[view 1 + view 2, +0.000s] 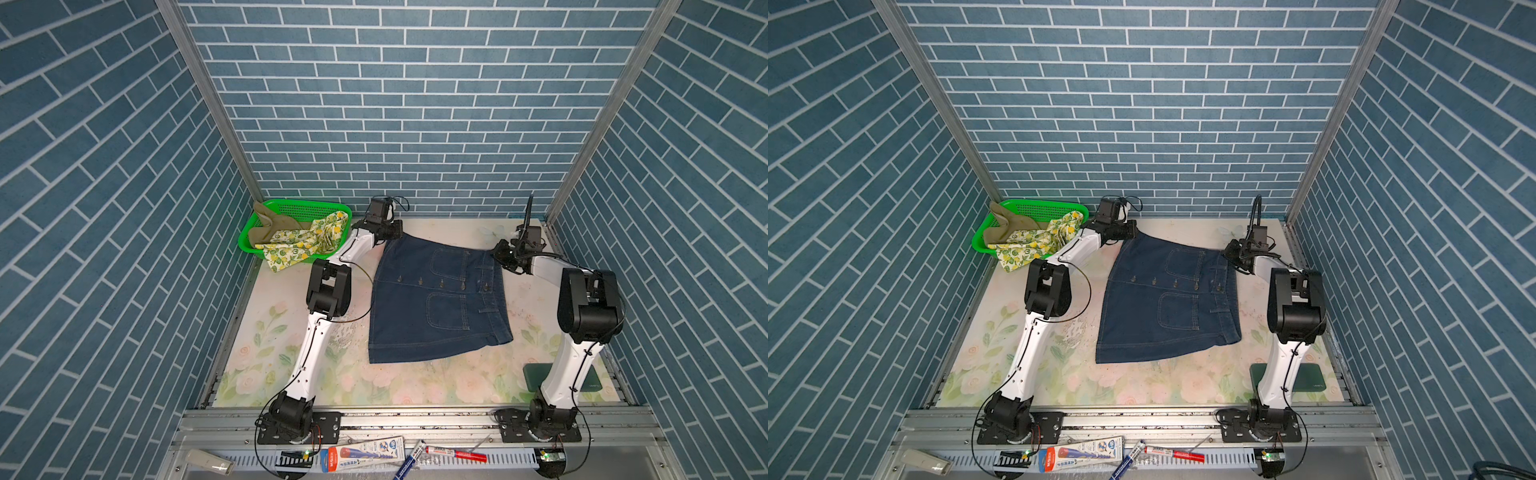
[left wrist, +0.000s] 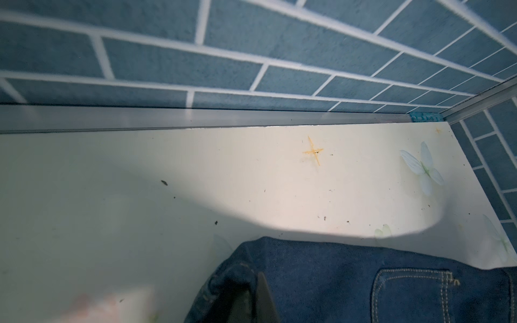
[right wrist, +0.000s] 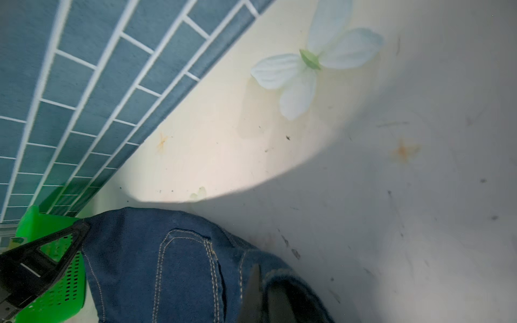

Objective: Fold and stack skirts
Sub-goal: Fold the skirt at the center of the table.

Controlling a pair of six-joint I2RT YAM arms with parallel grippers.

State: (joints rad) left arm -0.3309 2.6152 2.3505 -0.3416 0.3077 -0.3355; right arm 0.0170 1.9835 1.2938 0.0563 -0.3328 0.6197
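The dark blue denim skirt [image 1: 436, 299] [image 1: 1167, 299] lies spread flat mid-table, pockets up, waistband to the right. My left gripper [image 1: 392, 232] [image 1: 1129, 232] is shut on its far left hem corner; the left wrist view shows denim [image 2: 321, 279] bunched round the left gripper [image 2: 257, 296]. My right gripper [image 1: 500, 249] [image 1: 1229, 249] is shut on the far waistband corner, with denim [image 3: 140, 265] wrapped over the right gripper [image 3: 260, 296]. The lemon-print skirt [image 1: 303, 243] and the khaki skirt [image 1: 266, 224] lie crumpled in the green basket [image 1: 291, 205].
The basket stands at the far left corner, with the lemon cloth spilling over its front rim. A dark green pad [image 1: 536, 376] lies at the front right behind the right arm. Pens and a tube [image 1: 365, 451] rest on the front rail. The brick back wall is close behind both grippers.
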